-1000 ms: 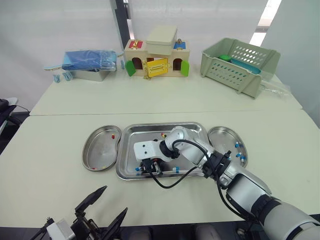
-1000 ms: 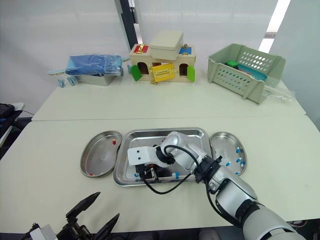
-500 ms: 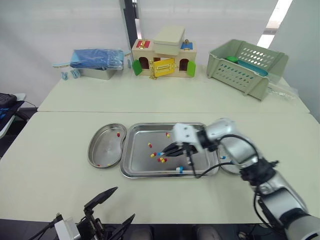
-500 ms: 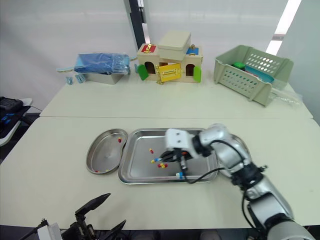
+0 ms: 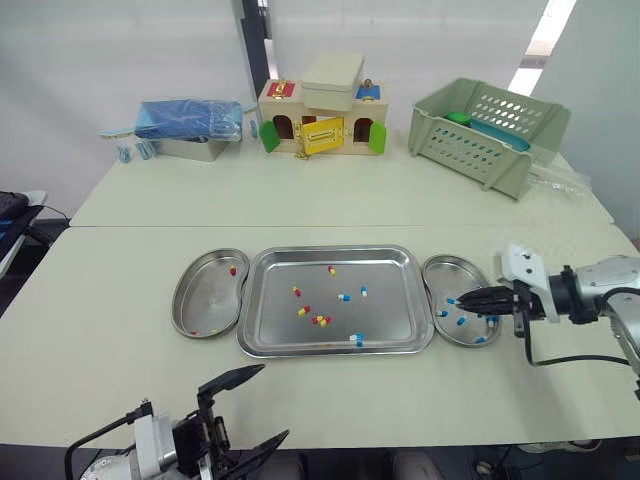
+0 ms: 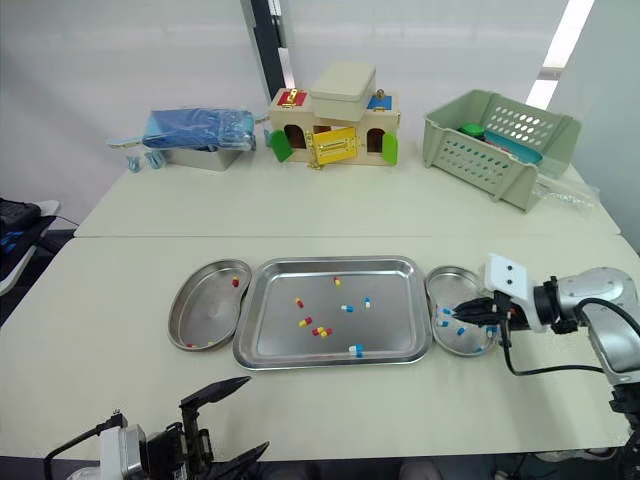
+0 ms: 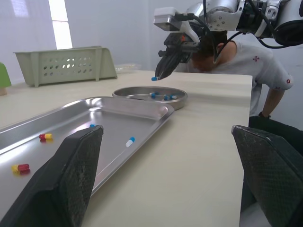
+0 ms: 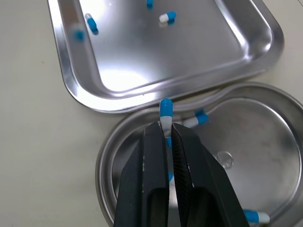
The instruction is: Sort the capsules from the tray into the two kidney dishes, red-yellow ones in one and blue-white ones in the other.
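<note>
While right claw (image 8: 166, 130) pinches blue-white capsule (image 8: 165, 110) over right dish (image 5: 456, 274) | left claw (image 5: 272, 402) wide | basket (image 5: 485, 130) behind

I see the tray (image 5: 250, 345) centred on the near bench (image 5: 100, 380), with a kidney dish close against each side: left dish (image 5: 190, 300), right dish (image 5: 450, 275). Loose capsules (image 5: 320, 320) lie in the tray, and a few in each dish. My right claw (image 5: 462, 298) hangs over the right dish, pinching one capsule (image 8: 165, 111). Behind, on the far bench (image 5: 400, 190): container (image 5: 212, 149) left, toy house (image 5: 320, 115) middle, basket (image 5: 485, 130) right.
</note>
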`<state>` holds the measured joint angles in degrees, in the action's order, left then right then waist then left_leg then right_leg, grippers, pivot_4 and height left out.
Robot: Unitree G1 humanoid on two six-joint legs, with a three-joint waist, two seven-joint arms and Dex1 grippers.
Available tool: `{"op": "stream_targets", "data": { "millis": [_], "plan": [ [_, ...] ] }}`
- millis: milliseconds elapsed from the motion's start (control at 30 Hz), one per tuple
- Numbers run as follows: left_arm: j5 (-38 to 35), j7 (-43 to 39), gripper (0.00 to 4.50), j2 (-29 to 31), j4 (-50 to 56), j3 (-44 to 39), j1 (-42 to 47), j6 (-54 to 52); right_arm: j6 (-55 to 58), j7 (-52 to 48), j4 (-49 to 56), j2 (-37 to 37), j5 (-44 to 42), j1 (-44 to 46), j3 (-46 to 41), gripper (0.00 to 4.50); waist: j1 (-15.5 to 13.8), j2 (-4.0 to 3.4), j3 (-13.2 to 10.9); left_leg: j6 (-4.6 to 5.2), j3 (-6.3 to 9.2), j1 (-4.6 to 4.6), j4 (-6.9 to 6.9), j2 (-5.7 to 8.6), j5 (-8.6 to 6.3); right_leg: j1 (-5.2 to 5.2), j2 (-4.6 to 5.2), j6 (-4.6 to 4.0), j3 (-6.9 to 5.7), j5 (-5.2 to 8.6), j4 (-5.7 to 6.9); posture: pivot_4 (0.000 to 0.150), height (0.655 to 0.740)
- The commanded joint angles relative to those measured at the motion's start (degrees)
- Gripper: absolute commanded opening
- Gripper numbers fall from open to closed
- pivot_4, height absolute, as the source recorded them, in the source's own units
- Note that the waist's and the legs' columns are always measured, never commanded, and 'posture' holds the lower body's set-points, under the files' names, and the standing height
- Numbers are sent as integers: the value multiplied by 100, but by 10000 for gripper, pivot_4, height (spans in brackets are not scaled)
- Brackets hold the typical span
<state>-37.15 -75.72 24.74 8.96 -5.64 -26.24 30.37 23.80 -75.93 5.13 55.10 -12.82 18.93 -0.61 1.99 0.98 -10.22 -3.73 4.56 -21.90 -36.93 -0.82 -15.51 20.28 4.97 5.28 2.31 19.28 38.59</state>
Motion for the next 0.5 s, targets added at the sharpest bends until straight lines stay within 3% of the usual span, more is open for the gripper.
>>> {"op": "stream_targets", "data": {
  "millis": [33, 233, 500],
  "plan": [
    [-82, -44, 45000, 46, 44, -41, 3, -28, -209, 112, -41, 96, 3, -51, -115, 306, 4, 0, 0, 0, 0, 0, 0, 0, 0, 0, 0, 0, 0, 0, 0, 1500, 7400],
    [-47, -3, 45000, 25, 77, -34, 6, -41, -243, 167, -93, 138, 50, -121, -5, 306, -12, 2, -1, 0, 1, -1, -1, 0, 0, -1, 0, 0, 0, 0, -1, 1500, 7400],
    [16, 121, 45000, -9, 103, -53, -61, -2, -138, 97, -46, 207, -68, -125, 6, 20840, -13, 3, -2, 0, 1, 0, -1, 0, 0, -3, 0, 0, -1, 0, -1, 1500, 7400]
  ]
}}
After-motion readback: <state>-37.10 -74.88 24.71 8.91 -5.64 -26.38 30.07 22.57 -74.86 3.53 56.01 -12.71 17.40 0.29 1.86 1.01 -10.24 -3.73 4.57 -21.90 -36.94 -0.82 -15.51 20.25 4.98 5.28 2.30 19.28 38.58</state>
